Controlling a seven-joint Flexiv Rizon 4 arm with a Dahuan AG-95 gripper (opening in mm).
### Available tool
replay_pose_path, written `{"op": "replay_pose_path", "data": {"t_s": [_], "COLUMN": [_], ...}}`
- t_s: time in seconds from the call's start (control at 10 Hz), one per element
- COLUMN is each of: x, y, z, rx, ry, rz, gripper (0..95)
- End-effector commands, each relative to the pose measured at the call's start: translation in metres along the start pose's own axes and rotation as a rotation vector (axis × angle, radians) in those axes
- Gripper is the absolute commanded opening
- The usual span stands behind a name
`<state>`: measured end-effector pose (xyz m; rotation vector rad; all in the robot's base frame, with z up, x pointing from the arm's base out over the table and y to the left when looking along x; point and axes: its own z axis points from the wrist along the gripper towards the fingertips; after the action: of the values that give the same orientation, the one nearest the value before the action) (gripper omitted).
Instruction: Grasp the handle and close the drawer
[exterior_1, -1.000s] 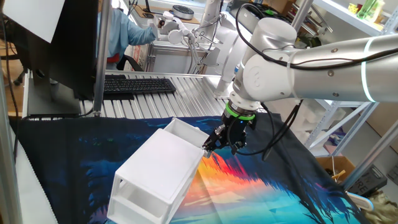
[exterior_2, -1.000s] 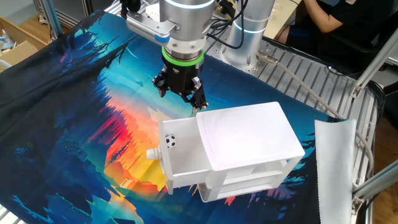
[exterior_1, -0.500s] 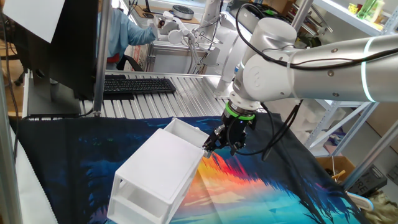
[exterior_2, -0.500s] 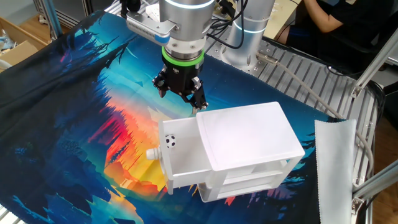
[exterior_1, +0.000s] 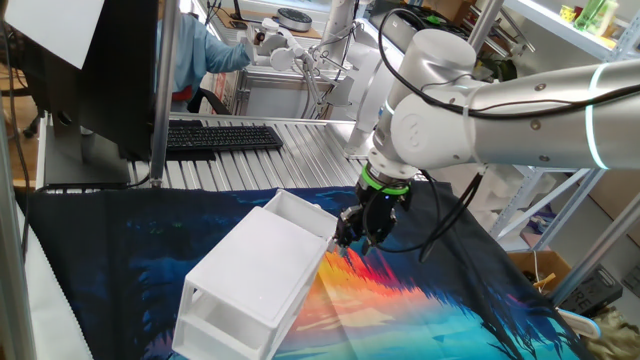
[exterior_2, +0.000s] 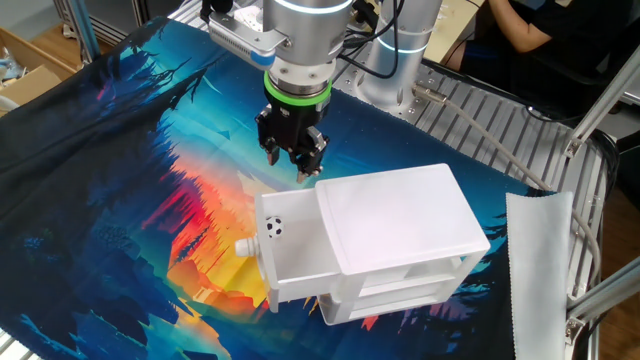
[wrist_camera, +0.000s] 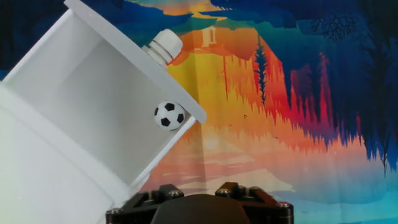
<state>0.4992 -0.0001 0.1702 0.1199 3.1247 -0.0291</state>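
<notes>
Your drawer (exterior_2: 300, 245) stands pulled out of the cabinet (exterior_2: 400, 235) mid-worktop, handle (exterior_2: 243, 247) untouched. Your gripper (exterior_2: 296, 160) hovers just beyond its corner; the jaws are partly open.

Kbd (exterior_1: 222, 137) on slatted table (exterior_1: 300, 150) (rear); colorful cloth (exterior_2: 150, 170).

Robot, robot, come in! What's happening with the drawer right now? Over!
Gripper above the mat beside the drawer, holding nothing; partly open. Drawer pulled out, handle untouched. A small soccer ball inside; nothing blocking the handle.
</notes>
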Motion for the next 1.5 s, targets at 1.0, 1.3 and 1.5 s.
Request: {"op": "replay_pose_path", "data": {"t_s": [1.0, 1.3, 1.5], "x": [-0.0006, -0.0011, -0.0011], "y": [-0.0061, -0.0097, -0.0097], "z": [-0.0015, -0.0008, -0.0008], "rx": [0.002, 0.003, 0.002], "ry": [0.002, 0.001, 0.002], "rz": [-0.012, -0.015, -0.013], "gripper": [0.0, 0.0, 0.0]}}
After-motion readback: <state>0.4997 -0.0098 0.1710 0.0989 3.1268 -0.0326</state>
